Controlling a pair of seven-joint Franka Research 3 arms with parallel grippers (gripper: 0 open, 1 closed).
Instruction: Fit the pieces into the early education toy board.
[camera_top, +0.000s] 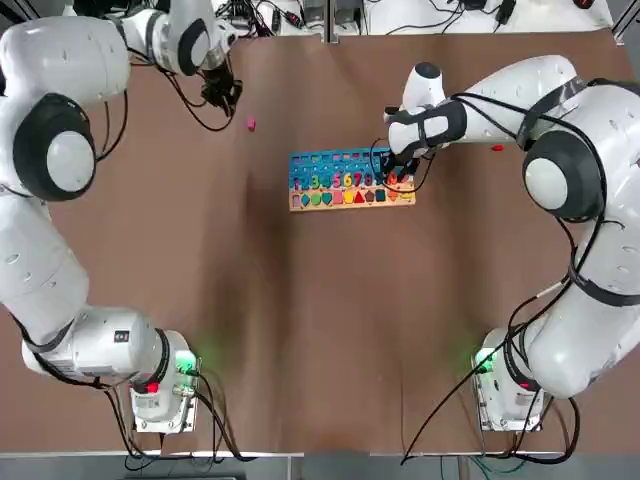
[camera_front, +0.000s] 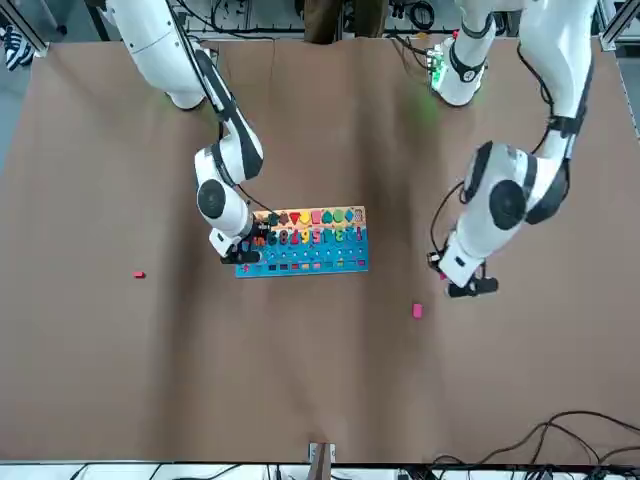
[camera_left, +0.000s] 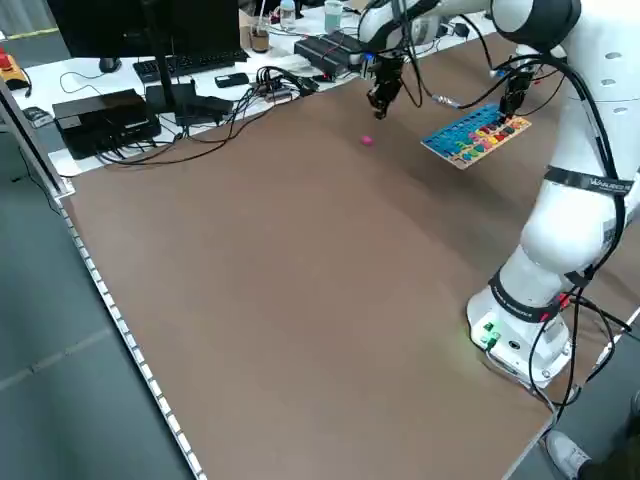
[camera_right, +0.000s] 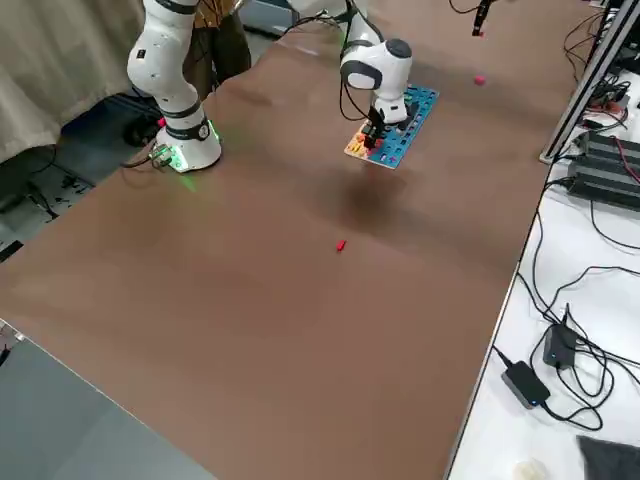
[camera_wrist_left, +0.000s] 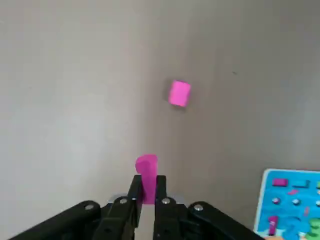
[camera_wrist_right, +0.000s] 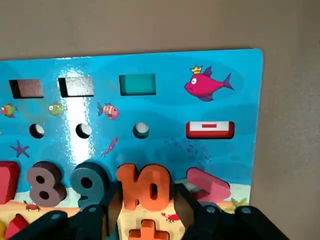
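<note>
A brown-covered tabletop (camera_left: 300, 280) stood on a grey floor (camera_left: 60, 330). Beyond it, a white desk (camera_left: 110, 90) held a black monitor (camera_left: 140, 35) and keyboard (camera_left: 190, 66). A pale curtain (camera_right: 60, 70) hung in folds near a person's brown-trousered legs (camera_right: 222, 50).

White, rounded robot arms (camera_top: 70, 240) have black joint bands, dark trailing cables and glowing green base lights.

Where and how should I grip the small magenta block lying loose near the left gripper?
Best pinched across its narrower width, from straight above: the magenta block lies flat, slightly longer than wide, with bare table around it. The left gripper, above the table, already holds a magenta piece, so that one probably goes first.
</note>
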